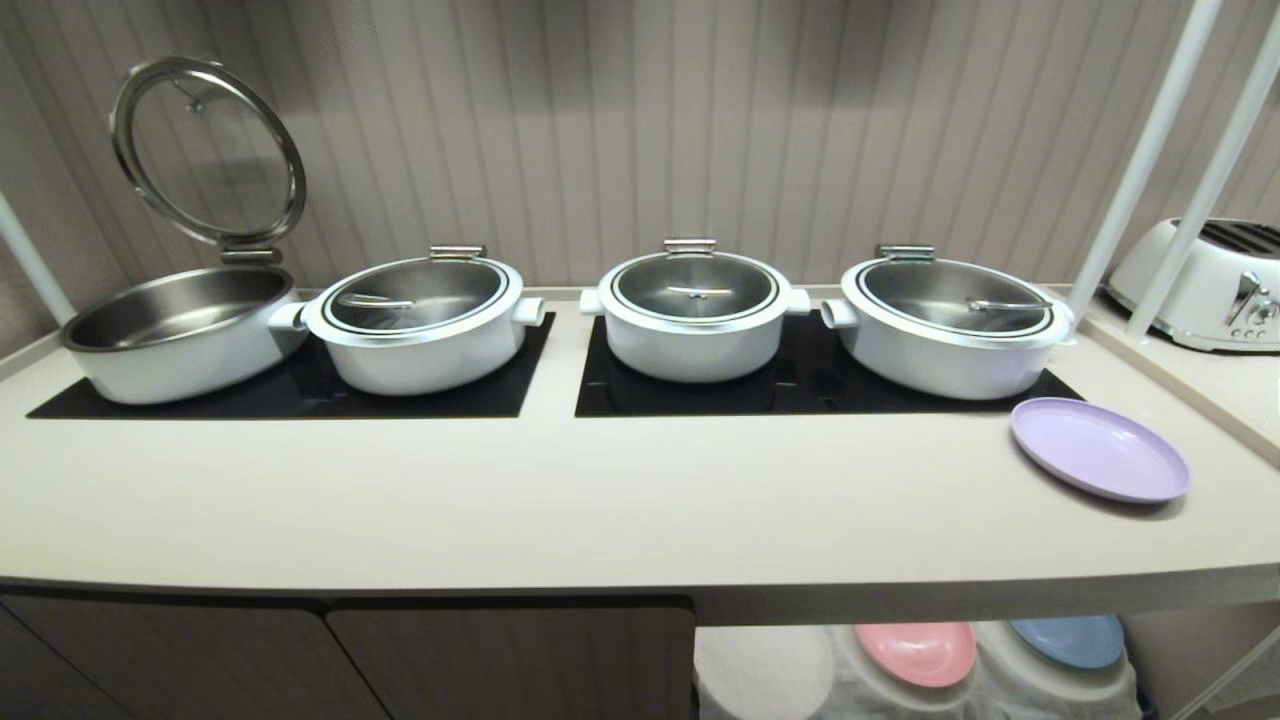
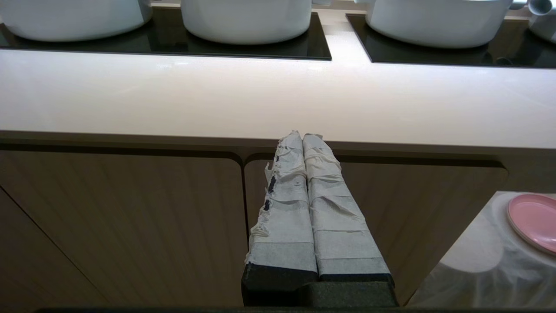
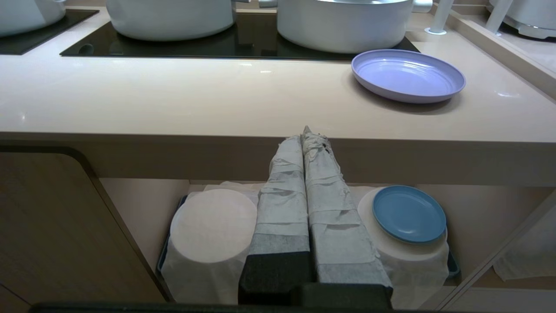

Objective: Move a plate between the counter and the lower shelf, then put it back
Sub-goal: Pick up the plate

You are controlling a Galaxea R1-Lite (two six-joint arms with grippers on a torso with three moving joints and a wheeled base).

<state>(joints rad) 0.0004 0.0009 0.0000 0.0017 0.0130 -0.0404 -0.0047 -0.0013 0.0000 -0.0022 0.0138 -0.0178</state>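
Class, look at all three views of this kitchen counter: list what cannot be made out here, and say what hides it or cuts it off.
- Head view: lower shelf mostly hidden under the counter; blue plate half covered.
- Right wrist view: middle mound hidden behind the shut right claw.
- Left wrist view: pink plate cut by the edge; left claw shut.
- Head view: toaster cut by the edge.

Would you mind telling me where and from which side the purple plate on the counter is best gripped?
Probably the near rim of the plate, approached from the counter's front edge. It lies flat and shallow, so only its raised rim offers a pinch, one finger over and one under. The white pot close behind blocks the far side. The right gripper, now shut below the counter's edge, is nearer than the left gripper.
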